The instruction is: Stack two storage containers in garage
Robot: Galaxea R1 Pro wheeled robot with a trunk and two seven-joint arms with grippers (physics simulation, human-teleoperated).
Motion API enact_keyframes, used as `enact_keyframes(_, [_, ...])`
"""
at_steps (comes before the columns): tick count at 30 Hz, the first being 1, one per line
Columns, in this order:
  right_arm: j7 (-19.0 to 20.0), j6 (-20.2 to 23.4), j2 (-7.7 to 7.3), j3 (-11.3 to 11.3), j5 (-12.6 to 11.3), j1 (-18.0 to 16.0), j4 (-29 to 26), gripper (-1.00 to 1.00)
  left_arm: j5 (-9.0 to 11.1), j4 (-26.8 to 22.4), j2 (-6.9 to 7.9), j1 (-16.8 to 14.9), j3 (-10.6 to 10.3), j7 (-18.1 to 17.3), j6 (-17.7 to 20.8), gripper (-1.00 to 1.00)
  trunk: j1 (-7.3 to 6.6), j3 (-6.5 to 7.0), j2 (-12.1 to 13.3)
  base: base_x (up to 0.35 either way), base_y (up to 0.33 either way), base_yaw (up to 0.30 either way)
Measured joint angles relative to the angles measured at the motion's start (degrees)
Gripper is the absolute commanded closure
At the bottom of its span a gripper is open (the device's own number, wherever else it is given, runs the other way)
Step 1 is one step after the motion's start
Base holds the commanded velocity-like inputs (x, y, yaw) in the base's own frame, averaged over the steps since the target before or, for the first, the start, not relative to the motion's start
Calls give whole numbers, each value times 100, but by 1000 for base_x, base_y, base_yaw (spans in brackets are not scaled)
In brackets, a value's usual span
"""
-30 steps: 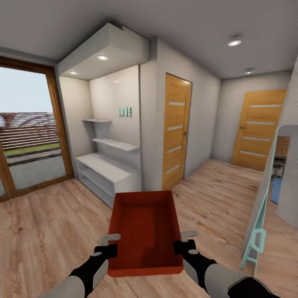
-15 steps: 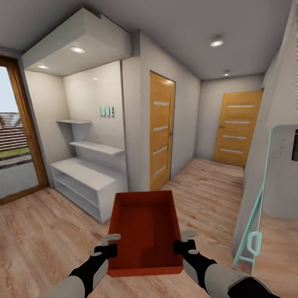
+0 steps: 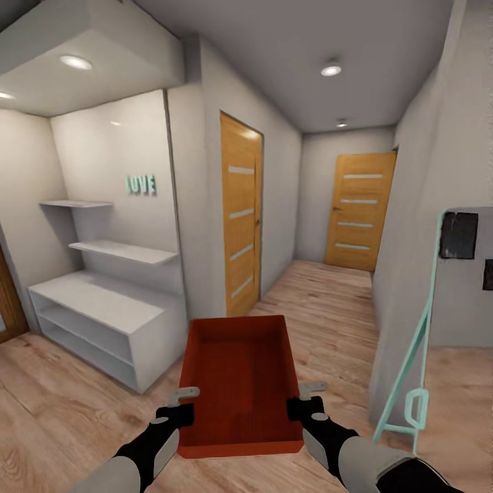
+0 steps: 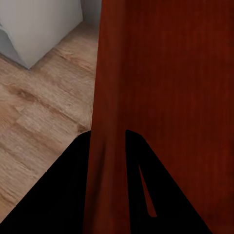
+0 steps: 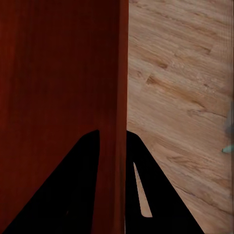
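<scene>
Transit phase, one storage container (image 3: 239, 383) in hand. The container rides level in front of the trunk, between both arms, above the wood-plank floor (image 3: 68, 411). Its long axis runs straight ahead, away from the robot; the open top faces up and the interior looks empty.

Key relation: the container's long side walls sit at the grippers, one wall per side. Both arms are equally near, so neither leads.

Left gripper (image 3: 179, 404): clamped on the container's left long wall, toward the near end. In the left wrist view, the dark fingers (image 4: 73, 195) straddle the thin wall, one inside and one outside, both touching it. Opening is narrow, no wider than the wall.

Right gripper (image 3: 305, 398): same config on the right long wall. In the right wrist view, the fingers (image 5: 78, 195) pinch the wall from both sides.

Surroundings: a white shelf unit (image 3: 103, 315) w/ "LOVE" lettering (image 3: 141, 184) lies ahead-left. A near wooden door (image 3: 239, 212) is ahead on the left wall, and a far wooden door (image 3: 356, 209) closes the corridor end. A mint-green frame (image 3: 411, 370) leans ahead-right.

Judgement: haul to garage is in progress, approx. early stage; no container is placed. Next move needs a straight course down the corridor, keeping the container's far end off the wall corner and the mint frame. Risk: thin walls may flex or slip in the pinch if the base turns sharply.
</scene>
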Motion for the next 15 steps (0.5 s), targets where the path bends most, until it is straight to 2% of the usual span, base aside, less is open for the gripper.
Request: enact_keyframes(15, [0,0,0,-1,1,0,0,100,0,0,-1,0,0,0,0,100,0,0,0,318,184,-279])
